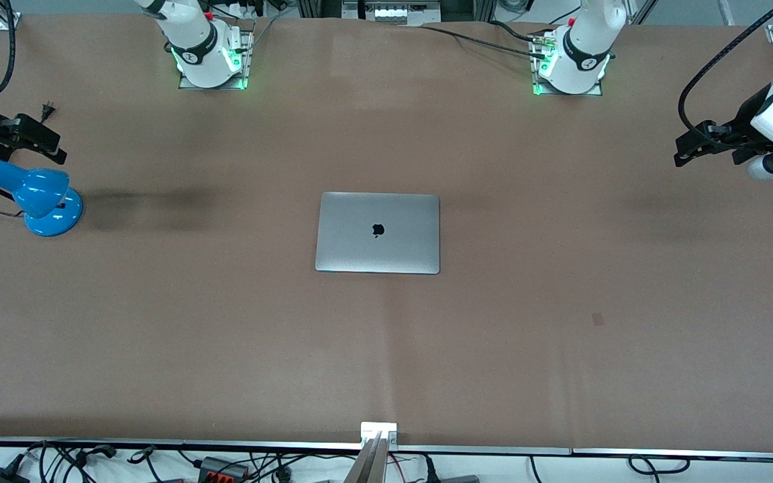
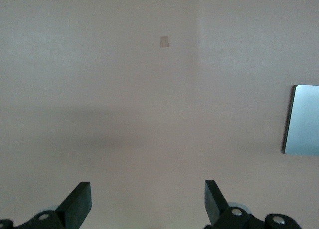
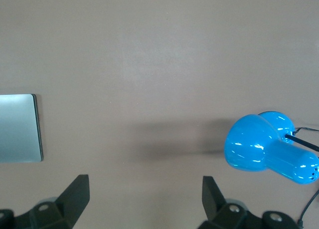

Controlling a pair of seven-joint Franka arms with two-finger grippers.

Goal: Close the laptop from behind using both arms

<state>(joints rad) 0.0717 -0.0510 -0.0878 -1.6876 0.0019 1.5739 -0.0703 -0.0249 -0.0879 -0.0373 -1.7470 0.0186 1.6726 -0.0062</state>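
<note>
Mid-table, silver laptop [image 1: 378,233], lid shut, logo up

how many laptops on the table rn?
1. The laptop lies flat, lid shut, mid-table between the two arms' ends, logo up. A blue desk lamp stands toward the right arm's end. Nothing in view could hide another.

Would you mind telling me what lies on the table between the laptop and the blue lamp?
Nothing but bare brown table and a faint shadow; the front view shows the whole stretch between the closed laptop and the blue lamp.
</note>
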